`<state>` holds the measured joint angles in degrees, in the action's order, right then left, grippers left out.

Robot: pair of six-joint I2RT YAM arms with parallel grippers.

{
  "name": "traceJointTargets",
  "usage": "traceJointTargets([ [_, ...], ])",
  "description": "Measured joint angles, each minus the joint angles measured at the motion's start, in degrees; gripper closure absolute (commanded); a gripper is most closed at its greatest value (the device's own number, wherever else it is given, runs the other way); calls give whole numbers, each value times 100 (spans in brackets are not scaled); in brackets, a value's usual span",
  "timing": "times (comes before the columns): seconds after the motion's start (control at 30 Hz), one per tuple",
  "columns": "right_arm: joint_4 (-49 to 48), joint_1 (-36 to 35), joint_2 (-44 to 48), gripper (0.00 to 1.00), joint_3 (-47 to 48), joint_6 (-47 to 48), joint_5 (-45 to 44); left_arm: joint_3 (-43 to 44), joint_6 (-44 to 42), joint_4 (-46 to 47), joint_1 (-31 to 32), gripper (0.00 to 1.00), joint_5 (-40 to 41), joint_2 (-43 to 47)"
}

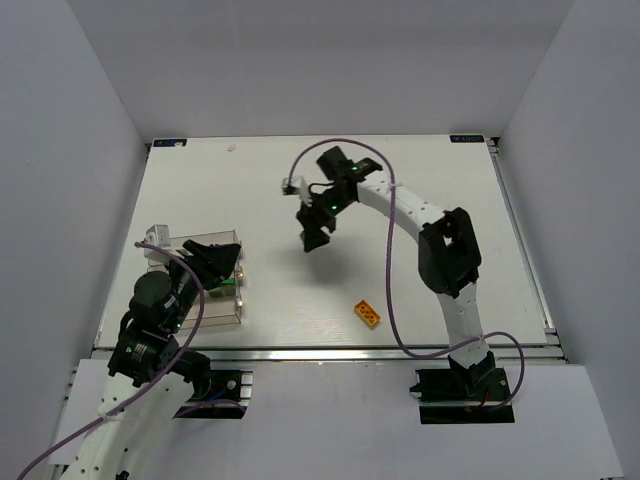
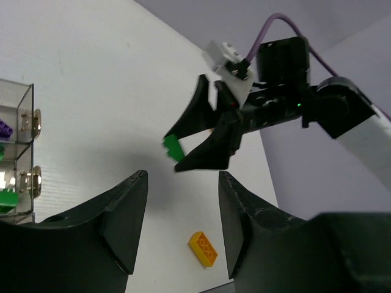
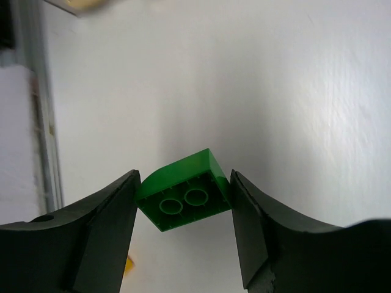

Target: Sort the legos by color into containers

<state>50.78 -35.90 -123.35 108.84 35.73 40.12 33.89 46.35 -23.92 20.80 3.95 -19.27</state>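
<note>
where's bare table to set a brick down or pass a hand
Free: the far strip of table behind the right gripper, the right side beyond the right arm, and the near middle between containers and yellow brick. Crowded: the left near corner, where the left gripper hangs over the containers, and under the green brick.

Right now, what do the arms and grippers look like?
The left arm and right arm: white links, black joints, a purple cable on each. The left gripper and right gripper: black, curved tapered fingers. A green light is lit at the right wrist.
</note>
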Motion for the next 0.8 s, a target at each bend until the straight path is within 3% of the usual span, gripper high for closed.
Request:
traceJointTargets([
  [0.23,-815,-1429,-168,78,861,-778,260,743,-140,-9,0,41,-9,-13],
  [0.3,-1276,-1700,-293,73,1067,-1078,146,966,-184,-20,0,40,-15,-46],
  [0.63,-2944,-2256,-1082,66,1209,-2516,-876,1552,-247,-354,0,40,-15,-76],
  [0.77,-3427,-2426,-1141,37,1128,-2787,-1198,1696,-245,-522,0,40,-15,-76],
  [0.8,-3543,-2468,-1141,36,1128,-2828,-1261,1725,-243,-555,0,40,-17,-76],
])
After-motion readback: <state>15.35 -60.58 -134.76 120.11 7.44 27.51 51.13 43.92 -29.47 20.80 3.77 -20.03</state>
